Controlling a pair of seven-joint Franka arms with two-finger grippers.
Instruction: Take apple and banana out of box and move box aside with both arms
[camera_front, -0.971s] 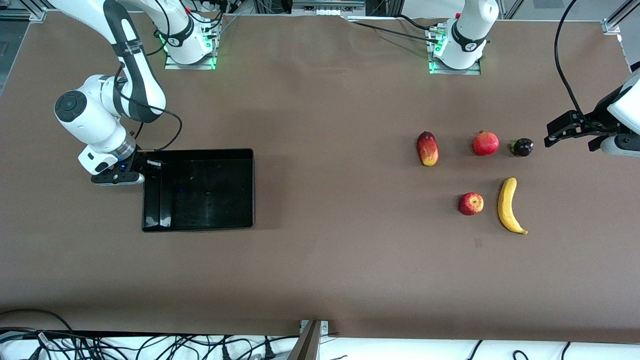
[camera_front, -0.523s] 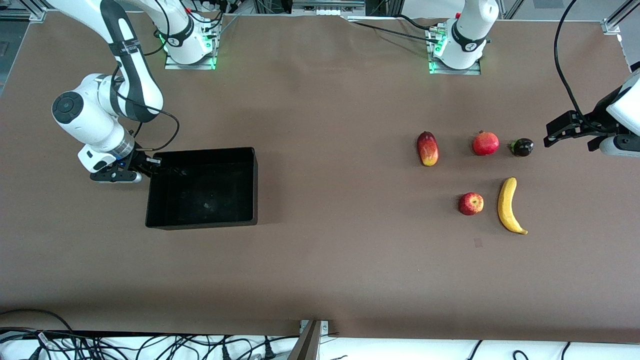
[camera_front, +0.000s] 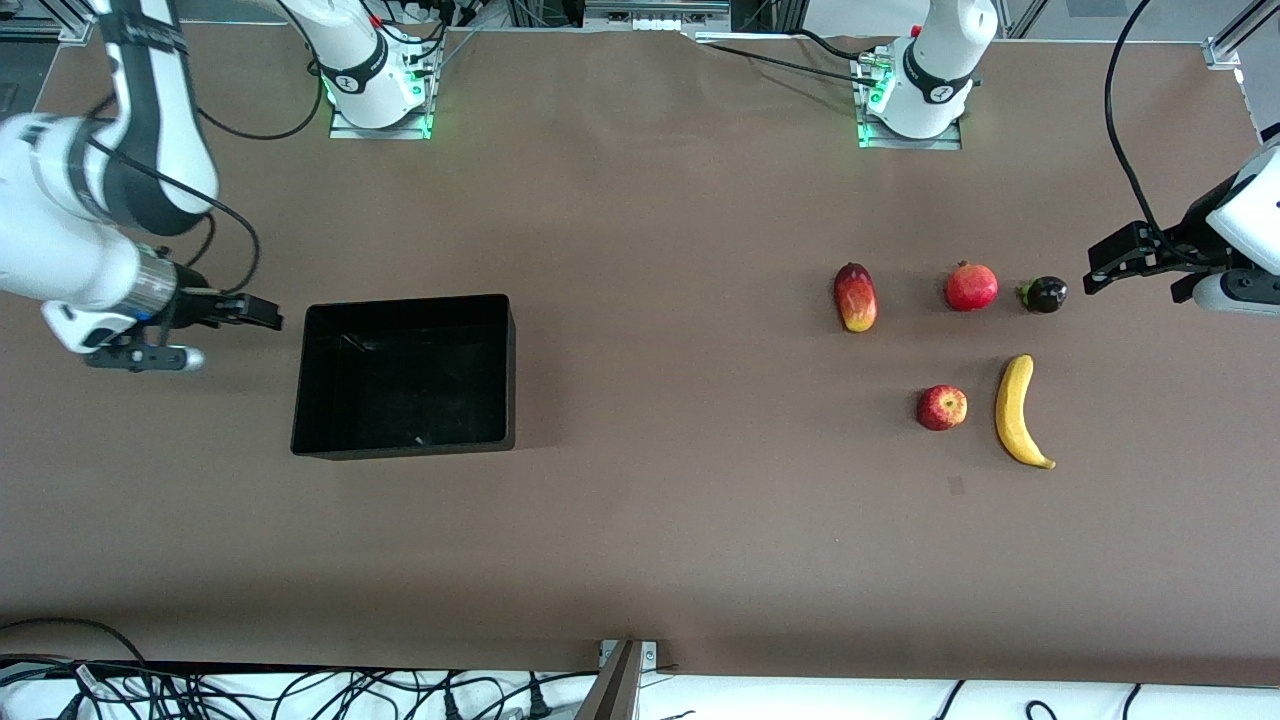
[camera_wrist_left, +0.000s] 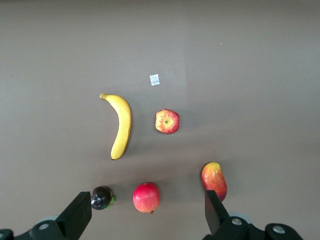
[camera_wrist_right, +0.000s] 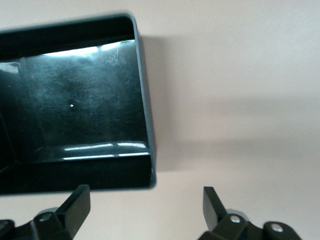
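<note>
Box (camera_front: 403, 375) let go within the last second. Was pinched at its short wall toward the right arm's end of the table and looked tipped up on that side; now lies flat and level on the table, shifted only slightly, and empty inside. Sits at the right arm's end of the table, well apart from all the fruit.

Right pincer (camera_front: 265, 315) gone from pressed together on that wall to spread wide. Pulled back off the box, now over bare table near the wall it held. Holds nothing, touches nothing; in the right wrist view, only the box corner and bare table between the two fingers.

Left pincer (camera_front: 1095, 268) spread wide as well, empty, unchanged over the second. Waits over the table at the left arm's end, near a small dark fruit (camera_front: 1043, 294).

Apple (camera_front: 942, 408) and banana (camera_front: 1020, 412) already out, side by side on the table at the left arm's end, not touching, nearer to the front camera than the mango (camera_front: 855, 297) and the pomegranate (camera_front: 971, 287).

Reads as the closing step: fruit removed, box set aside and released. Probably nothing left but drawing the arms back.
</note>
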